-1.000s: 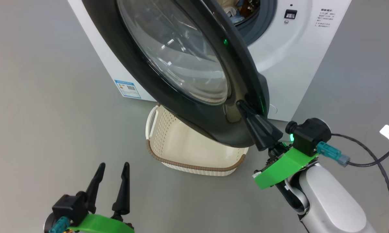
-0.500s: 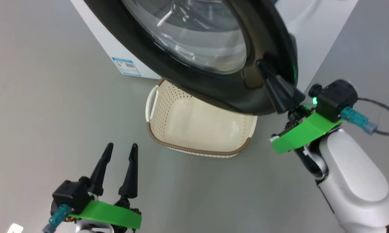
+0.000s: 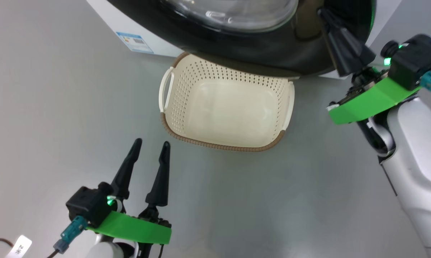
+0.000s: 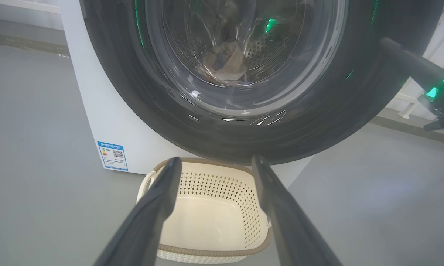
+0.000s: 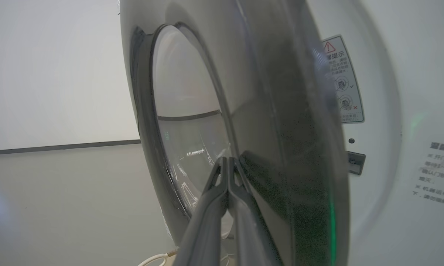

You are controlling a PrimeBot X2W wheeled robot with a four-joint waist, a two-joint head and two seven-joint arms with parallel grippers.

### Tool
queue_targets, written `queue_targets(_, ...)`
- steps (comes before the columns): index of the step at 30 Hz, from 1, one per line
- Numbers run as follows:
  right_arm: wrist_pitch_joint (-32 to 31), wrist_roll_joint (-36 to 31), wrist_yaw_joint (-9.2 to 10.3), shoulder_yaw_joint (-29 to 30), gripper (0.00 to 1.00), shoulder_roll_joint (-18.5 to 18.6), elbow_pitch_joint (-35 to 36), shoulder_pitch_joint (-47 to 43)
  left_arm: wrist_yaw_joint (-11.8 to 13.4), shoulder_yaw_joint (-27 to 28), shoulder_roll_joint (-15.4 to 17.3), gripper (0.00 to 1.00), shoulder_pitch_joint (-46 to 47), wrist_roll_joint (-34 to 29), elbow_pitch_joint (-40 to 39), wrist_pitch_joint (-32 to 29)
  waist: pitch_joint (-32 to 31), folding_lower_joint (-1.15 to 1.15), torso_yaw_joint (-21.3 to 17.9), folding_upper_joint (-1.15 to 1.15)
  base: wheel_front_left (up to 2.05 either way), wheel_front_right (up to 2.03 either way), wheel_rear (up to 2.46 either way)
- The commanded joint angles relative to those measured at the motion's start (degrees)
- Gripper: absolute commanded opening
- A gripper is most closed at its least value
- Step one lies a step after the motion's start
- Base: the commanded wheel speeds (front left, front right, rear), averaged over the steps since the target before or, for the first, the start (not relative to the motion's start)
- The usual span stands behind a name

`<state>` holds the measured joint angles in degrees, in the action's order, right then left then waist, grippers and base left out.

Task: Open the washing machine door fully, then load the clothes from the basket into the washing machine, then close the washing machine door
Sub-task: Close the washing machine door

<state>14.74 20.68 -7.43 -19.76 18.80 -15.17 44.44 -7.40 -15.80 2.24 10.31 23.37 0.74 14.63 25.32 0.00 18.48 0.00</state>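
- i judge the last step is in hand: closing the washing machine door [image 3: 273, 50]. the basket [image 3: 233, 111] sits empty on the floor [image 3: 237, 200], and the clothes [image 4: 225, 62] show through the glass, inside the drum.
- right gripper [image 3: 323, 14]: its 2 fingers are clenched together on nothing, tips against the door's black rim near its free edge.
- left gripper [image 3: 152, 143]: fingers spread, empty, near the basket.
- next, i'd press the rim toward the washing machine [image 4: 96, 111] until the latch catches; the right wrist view shows a gap.
- smooth grey floor, pale wall [image 5: 59, 74] behind.
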Motion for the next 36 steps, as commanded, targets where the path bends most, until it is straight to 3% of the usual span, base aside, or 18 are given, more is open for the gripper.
queue_targets(1,0.26,-0.32,-0.06,-0.29,0.0,0.14,1.03,1.04,0.1,1.18,0.64,1.0,1.07,0.44,-2.02,0.37,1.82,0.0,0.61,0.0,0.0,0.0,0.0)
queue_targets(21,0.26,-1.5,-0.06,4.72,0.0,6.55,-7.27,11.6,1.3,-6.52,0.64,1.0,2.26,2.58,-7.4,0.37,6.93,0.0,6.75,0.0,0.0,0.0,0.0)
queue_targets(29,0.26,-2.89,-0.06,6.29,0.0,7.34,-9.99,14.1,1.79,-7.22,0.64,1.0,1.51,2.03,-7.92,0.37,6.88,0.0,6.95,0.0,0.0,0.0,0.0)
queue_targets(36,0.26,-3.05,-0.06,6.85,0.0,5.51,-7.97,12.35,2.23,-6.02,0.64,1.0,2.13,2.12,-7.22,0.37,6.04,0.0,4.91,0.0,0.0,0.0,0.0)
